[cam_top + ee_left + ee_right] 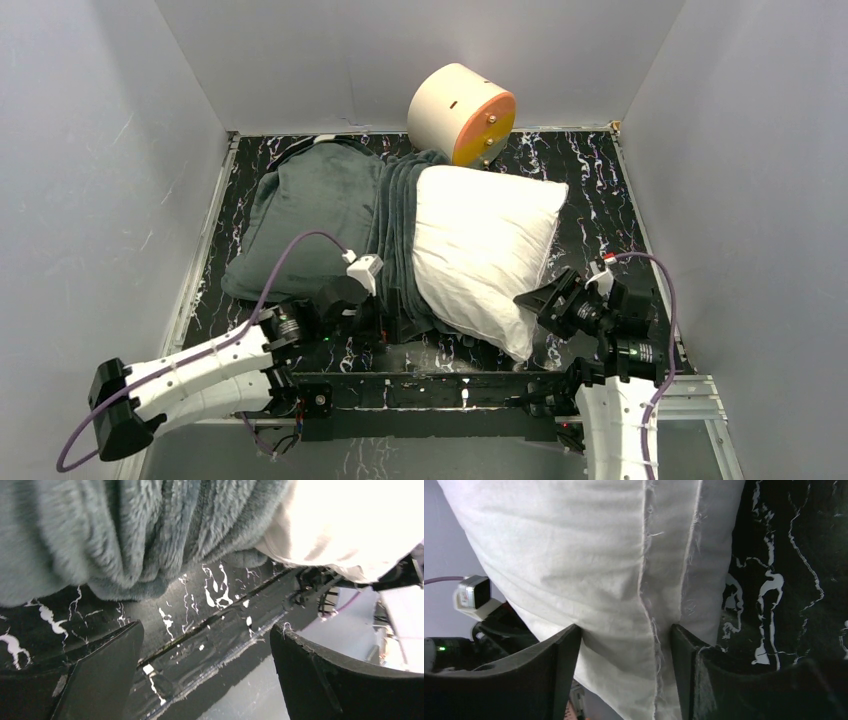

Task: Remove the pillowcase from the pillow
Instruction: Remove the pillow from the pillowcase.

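The white pillow (485, 240) lies on the black marbled table, its right half bare. Its left part sits inside the dark grey plush pillowcase (320, 210), whose mouth is bunched in folds along the pillow's middle. My right gripper (530, 303) is at the pillow's near right corner. In the right wrist view the pillow (589, 555) fills the gap of the right gripper (626, 635), and both fingers press the creased fabric. My left gripper (392, 322) is open just in front of the pillowcase's near edge. In the left wrist view the left gripper (207, 635) holds nothing, with the pillowcase (125, 530) and pillow (350, 525) beyond.
A cream cylinder with an orange face (462, 115) stands at the back against the wall, touching the pillowcase's far end. White walls close the table on three sides. A metal rail (440, 385) runs along the near edge between the arm bases.
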You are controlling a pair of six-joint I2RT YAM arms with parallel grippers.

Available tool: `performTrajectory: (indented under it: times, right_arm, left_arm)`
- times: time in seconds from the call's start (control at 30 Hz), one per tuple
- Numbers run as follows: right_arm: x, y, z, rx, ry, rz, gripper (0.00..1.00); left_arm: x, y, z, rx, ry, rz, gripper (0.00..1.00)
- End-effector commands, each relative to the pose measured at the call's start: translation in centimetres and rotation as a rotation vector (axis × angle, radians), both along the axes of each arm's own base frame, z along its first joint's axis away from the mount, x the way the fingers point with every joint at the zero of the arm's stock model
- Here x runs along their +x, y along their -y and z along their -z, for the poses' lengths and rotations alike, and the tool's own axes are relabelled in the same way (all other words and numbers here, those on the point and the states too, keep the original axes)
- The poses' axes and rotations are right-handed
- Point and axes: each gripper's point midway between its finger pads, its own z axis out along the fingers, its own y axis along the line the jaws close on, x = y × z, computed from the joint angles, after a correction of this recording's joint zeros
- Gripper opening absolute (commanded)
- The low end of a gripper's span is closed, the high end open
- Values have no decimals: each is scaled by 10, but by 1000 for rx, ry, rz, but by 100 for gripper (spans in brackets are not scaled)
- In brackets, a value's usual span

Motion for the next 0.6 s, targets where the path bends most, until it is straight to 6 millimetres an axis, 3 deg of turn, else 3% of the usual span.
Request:
performTrajectory:
  times: [0.0,0.1,0.17,0.33,0.5,0.57]
  right_arm:
    - [-6,-15,5,92,-26,-110,56]
    - [10,-16,-10,129,11,-110,25]
    - [25,-12,-24,117,42,-76,14]
    - [52,0,-63,64,107,-1,10]
    - [56,-2,-82,101,151,11,10]
    - [55,-2,-85,106,160,16,10]
  left_arm:
    - [12,28,14,-6,57,-40,96]
    - [18,44,18,-9,109,-60,96]
    - [24,58,21,-56,127,-77,96]
    - [44,68,35,-90,181,-182,97]
    - [70,58,41,-162,278,-356,95]
    - [80,56,36,-166,336,-392,85]
